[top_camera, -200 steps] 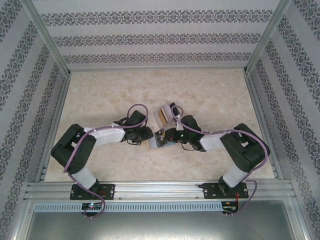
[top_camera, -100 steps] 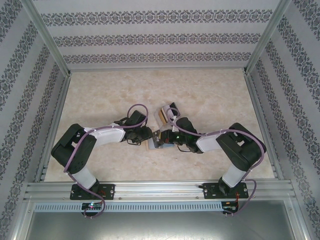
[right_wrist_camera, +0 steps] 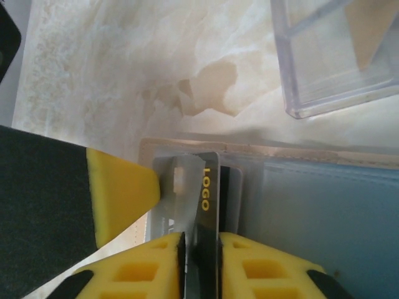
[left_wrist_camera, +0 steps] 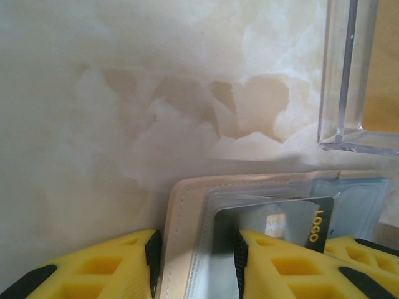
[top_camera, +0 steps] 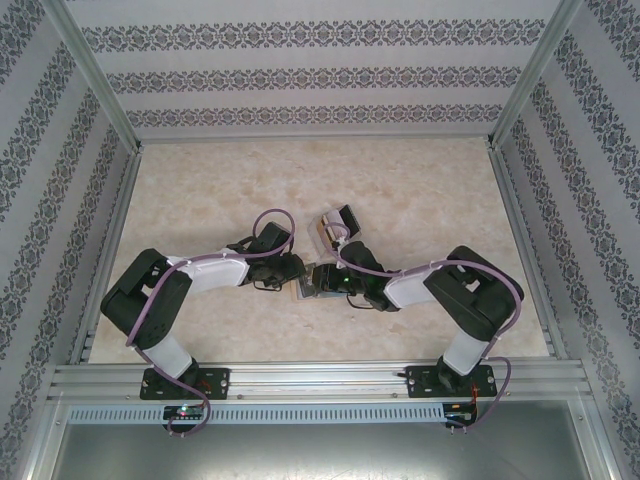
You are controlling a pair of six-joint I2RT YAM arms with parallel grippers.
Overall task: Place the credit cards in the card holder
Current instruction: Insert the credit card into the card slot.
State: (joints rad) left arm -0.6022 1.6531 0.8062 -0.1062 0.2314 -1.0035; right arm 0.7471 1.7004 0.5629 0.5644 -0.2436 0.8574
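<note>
**Card at sleeve mouth, holder steadied**

The card holder (right_wrist_camera: 187, 144) lay open mid-table, towards the near edge. The left gripper (left_wrist_camera: 196, 242), jaws part spread, straddled its stitched edge, apparently to steady it. The right gripper (right_wrist_camera: 199, 240) had the grey card (right_wrist_camera: 209, 180) between narrowly parted jaws, seemingly part-way into a sleeve. Whether they pinched it could not be told.
</note>
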